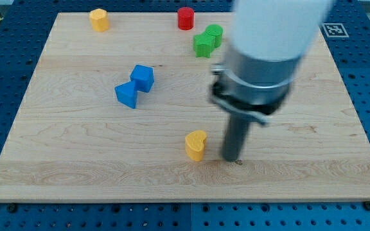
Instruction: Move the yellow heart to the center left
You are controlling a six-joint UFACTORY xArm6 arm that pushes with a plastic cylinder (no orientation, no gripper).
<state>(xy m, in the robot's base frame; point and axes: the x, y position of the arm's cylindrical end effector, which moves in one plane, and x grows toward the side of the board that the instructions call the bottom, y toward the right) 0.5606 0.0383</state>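
My tip [232,158] sits just right of yellow heart [196,144].

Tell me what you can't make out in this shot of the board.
- Camera view: the arm's blurred body covers the board behind it at the view's top right; anything there is hidden.
- Green blocks: touching, exact shapes unclear.
- My tip sits right of the yellow heart; apart, though contact with the board is too small to judge.

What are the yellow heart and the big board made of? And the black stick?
The yellow heart looks like painted wood or matte plastic: solid colour, no grain showing. The board looks like pale wood, with long grain lines. My tip, just to the heart's right, ends a dark smooth rod, perhaps metal or plastic; I cannot tell which.
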